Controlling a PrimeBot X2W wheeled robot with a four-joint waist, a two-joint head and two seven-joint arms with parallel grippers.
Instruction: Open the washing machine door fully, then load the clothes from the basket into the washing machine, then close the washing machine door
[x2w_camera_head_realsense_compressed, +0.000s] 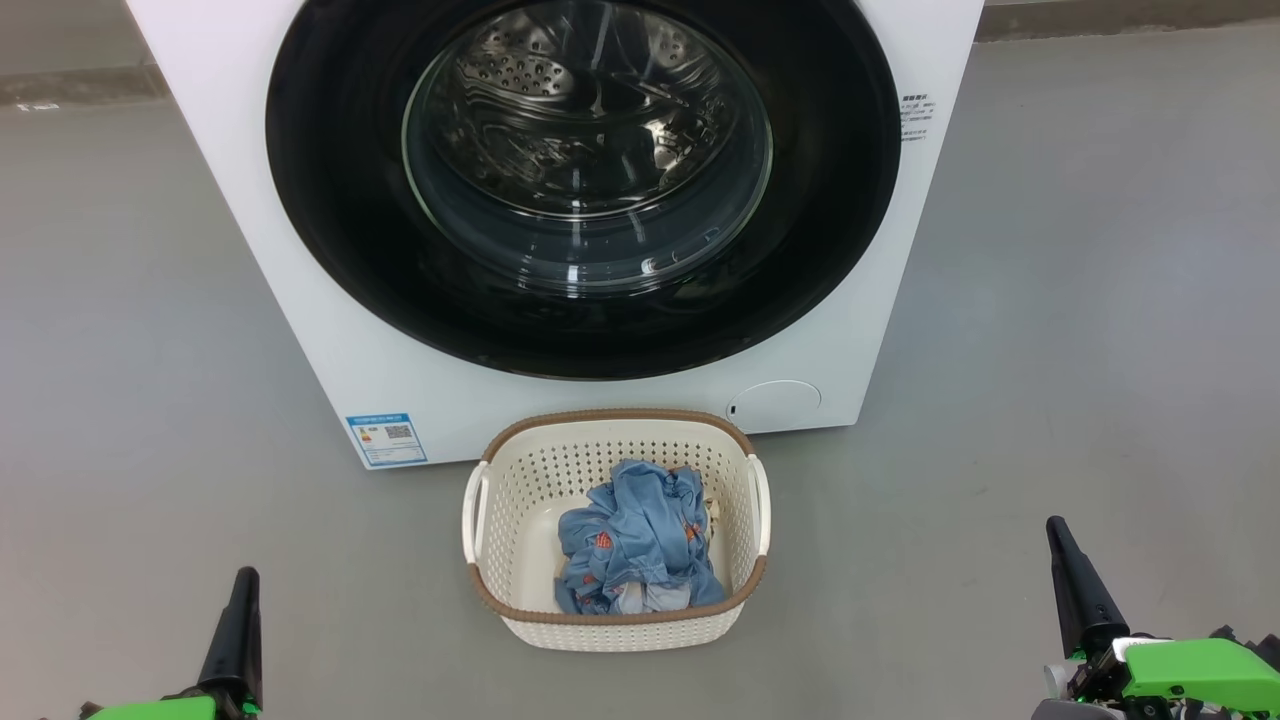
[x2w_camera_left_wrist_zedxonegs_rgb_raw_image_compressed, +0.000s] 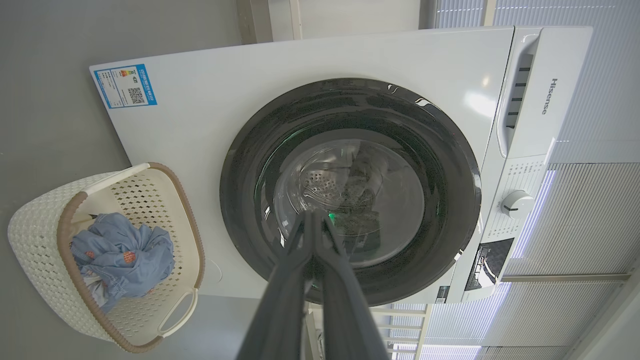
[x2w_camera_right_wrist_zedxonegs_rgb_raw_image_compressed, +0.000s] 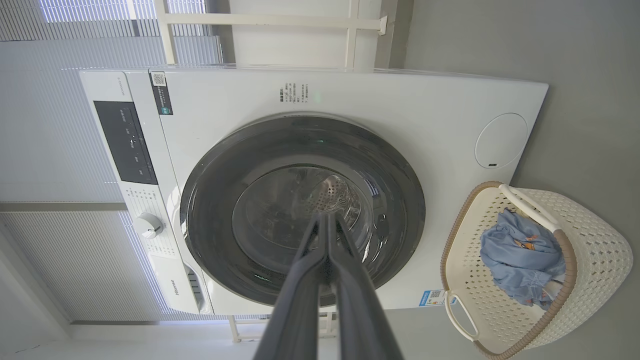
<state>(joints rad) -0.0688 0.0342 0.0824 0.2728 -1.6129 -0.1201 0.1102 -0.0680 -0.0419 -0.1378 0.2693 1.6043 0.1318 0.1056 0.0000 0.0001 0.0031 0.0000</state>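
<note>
Two clenched, empty pincers, left pincer (x2w_camera_left_wrist_zedxonegs_rgb_raw_image_compressed: 314, 214) and right pincer (x2w_camera_right_wrist_zedxonegs_rgb_raw_image_compressed: 327, 217), face the washing machine (x2w_camera_head_realsense_compressed: 330, 340), whose shut door (x2w_camera_head_realsense_compressed: 840, 200) looks rigid, slick, best pulled at its rim.

Grey floor (x2w_camera_head_realsense_compressed: 1100, 300); pale window blinds (x2w_camera_right_wrist_zedxonegs_rgb_raw_image_compressed: 45, 140)

The washing machine (x2w_camera_head_realsense_compressed: 450, 420) is white, the washing machine door (x2w_camera_head_realsense_compressed: 330, 200) glossy black. The basket (x2w_camera_head_realsense_compressed: 620, 630) is cream, perforated, with a brown rim. The clothes (x2w_camera_head_realsense_compressed: 640, 540) are light blue with orange-red prints.
</note>
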